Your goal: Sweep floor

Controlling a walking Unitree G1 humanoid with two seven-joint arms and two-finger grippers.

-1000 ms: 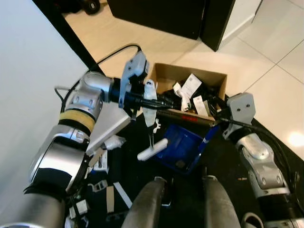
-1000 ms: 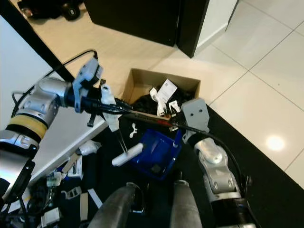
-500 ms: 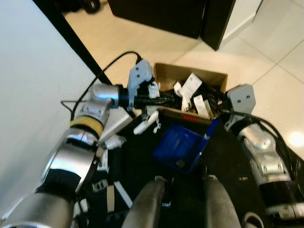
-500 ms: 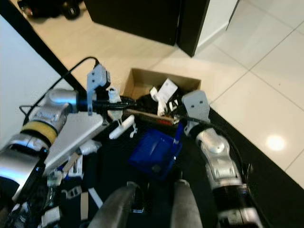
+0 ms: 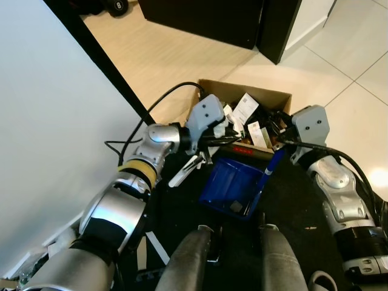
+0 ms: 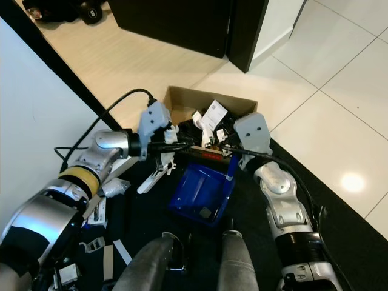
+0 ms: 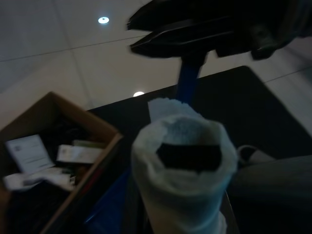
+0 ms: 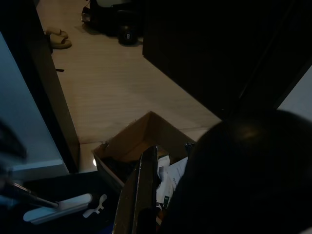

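The left tool grips a white-wrapped brush low beside the blue dustpan. The right tool clamps the dustpan's handle, holding it on the mat beside the cardboard box, probably for sweeping into. The box, white wall and scattered litter crowd the dark mat.

Head views: you get bright, even light and sharp detail on the pale floor tiles.
Glare: a round ceiling-light reflection sits at the right edge on the tiles.
Dark zone: the black mat at lower centre swallows detail.
Left wrist view: dim, soft; the white wrapped handle is blurred.
Right wrist view: you see it mostly dark; a black out-of-focus mass covers the lower right.
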